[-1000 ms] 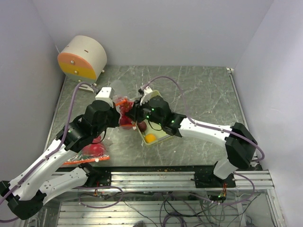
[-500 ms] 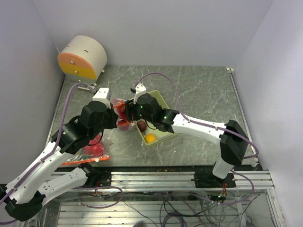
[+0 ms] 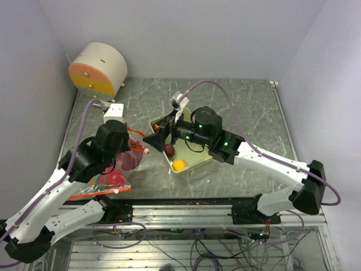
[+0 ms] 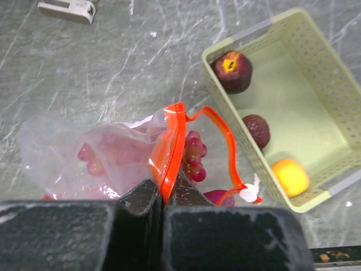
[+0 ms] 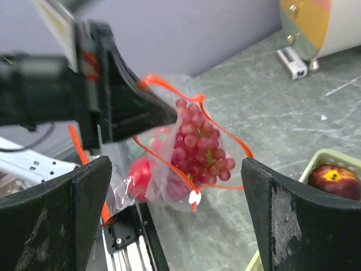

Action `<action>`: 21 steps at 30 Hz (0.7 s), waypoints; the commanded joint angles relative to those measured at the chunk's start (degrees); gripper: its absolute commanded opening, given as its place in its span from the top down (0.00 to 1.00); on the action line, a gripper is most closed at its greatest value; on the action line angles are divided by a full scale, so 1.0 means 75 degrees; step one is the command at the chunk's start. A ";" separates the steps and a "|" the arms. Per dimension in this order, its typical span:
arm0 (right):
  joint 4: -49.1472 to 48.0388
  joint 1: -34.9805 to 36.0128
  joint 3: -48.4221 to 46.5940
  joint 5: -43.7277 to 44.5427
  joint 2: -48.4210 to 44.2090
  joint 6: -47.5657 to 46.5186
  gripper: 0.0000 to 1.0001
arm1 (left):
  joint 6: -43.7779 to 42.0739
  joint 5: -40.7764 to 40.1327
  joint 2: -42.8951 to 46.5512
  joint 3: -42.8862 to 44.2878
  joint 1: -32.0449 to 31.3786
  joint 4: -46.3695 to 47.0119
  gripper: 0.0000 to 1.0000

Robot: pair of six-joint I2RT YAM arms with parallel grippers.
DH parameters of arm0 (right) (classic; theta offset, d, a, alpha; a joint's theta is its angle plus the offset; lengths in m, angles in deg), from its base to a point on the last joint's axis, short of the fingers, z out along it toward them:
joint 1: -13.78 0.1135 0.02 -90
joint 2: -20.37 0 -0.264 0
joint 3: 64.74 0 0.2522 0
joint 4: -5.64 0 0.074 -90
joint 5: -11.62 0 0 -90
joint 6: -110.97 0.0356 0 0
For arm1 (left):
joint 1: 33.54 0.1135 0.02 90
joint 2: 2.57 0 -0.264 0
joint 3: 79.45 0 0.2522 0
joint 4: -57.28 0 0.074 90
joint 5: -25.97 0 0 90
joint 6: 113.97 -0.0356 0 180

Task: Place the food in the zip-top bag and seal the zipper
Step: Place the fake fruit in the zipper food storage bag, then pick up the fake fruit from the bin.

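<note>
Now | tray [image 4: 293, 90]: 3 pcs fruit [image 4: 256, 130] (1 orange [image 4: 290, 176]) | bag [image 4: 113, 152]: 1 grape bunch [image 4: 193, 157]

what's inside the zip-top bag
A purple grape bunch hangs in the zip-top bag. A red shape shows through the film, inside or behind is unclear. The left gripper covers part of it.

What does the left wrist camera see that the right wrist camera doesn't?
Only the left wrist camera: the orange and a dark round fruit in the green tray.
Only the right wrist camera: the round white-and-orange box and the right gripper, wide open.
Both: the grapes inside the bag, the left gripper pinching the bag's orange zipper edge, and a red fruit in the tray.
</note>
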 commanded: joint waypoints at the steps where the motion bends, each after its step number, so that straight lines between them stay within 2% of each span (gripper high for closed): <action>1: 0.0471 -0.0279 0.0263 0.1000 -0.0295 0.0123 0.02 | -0.0056 -0.0429 -0.0296 -0.0498 -0.0011 0.0370 0.93; 3: 0.0919 -0.0691 0.0254 0.1399 -0.0134 0.0424 0.02 | -0.0017 -0.0356 -0.0392 -0.0701 -0.0011 0.0562 0.93; 6: 0.1197 -0.1393 0.0267 0.1318 0.0287 0.0721 0.01 | -0.0015 -0.0284 -0.0486 -0.1055 -0.0010 0.0894 0.93; 10: 0.1303 -0.1633 0.0043 0.1790 0.1195 0.0427 0.00 | -0.0002 -0.0205 -0.0675 -0.1427 -0.0009 0.1172 0.93; 21: -0.0162 -0.1694 -0.0546 0.2022 0.3791 -0.0181 0.00 | -0.0063 0.0068 -0.0657 -0.1631 -0.0004 0.1351 0.93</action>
